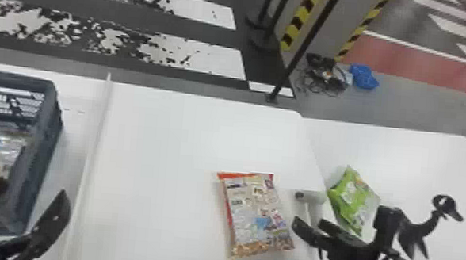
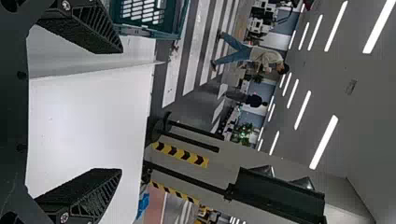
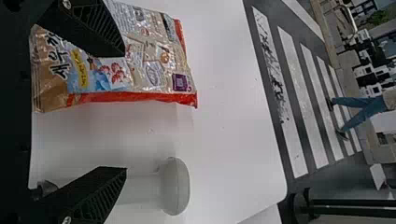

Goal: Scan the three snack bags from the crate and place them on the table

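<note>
Lying flat, the glossy, red-edged snack bag shows print, left hand and right hand released.

You're working in bright light: in the left wrist view, long white strip lights glow on the ceiling. The tabletop throws you a pale, even sheen in the head view. In the right wrist view, a faint, soft shadow lies beside the snack bag, whose wrapper glints.
</note>
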Robot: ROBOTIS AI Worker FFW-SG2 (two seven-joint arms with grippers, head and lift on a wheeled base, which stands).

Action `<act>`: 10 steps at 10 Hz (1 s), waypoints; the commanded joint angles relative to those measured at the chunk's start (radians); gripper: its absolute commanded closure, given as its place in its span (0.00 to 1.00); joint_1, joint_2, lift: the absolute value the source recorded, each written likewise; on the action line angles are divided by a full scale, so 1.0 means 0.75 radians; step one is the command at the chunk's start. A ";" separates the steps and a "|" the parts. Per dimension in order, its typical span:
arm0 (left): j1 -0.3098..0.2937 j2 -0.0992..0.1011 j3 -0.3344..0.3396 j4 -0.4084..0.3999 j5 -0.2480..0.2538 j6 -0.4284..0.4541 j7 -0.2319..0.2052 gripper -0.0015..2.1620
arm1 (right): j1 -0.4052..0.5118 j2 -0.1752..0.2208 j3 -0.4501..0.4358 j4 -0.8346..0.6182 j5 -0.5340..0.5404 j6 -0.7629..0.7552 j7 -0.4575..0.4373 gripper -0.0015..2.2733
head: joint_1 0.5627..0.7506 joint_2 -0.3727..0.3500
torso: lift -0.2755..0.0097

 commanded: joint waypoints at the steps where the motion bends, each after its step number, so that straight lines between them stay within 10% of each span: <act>1: 0.000 0.001 0.000 0.003 0.000 -0.004 -0.002 0.04 | -0.031 -0.006 0.033 -0.006 0.017 0.103 0.008 0.03 | 0.70 0.03 | 0.84; 9: -0.006 0.005 0.008 -0.001 0.000 0.008 -0.010 0.04 | -0.258 -0.075 0.225 0.322 0.090 0.214 0.147 0.06 | 0.70 0.03 | 0.84; 10: -0.006 0.005 0.014 0.001 0.002 0.012 -0.010 0.04 | -0.273 -0.081 0.256 0.350 0.135 0.148 0.184 0.36 | 0.70 0.03 | 0.84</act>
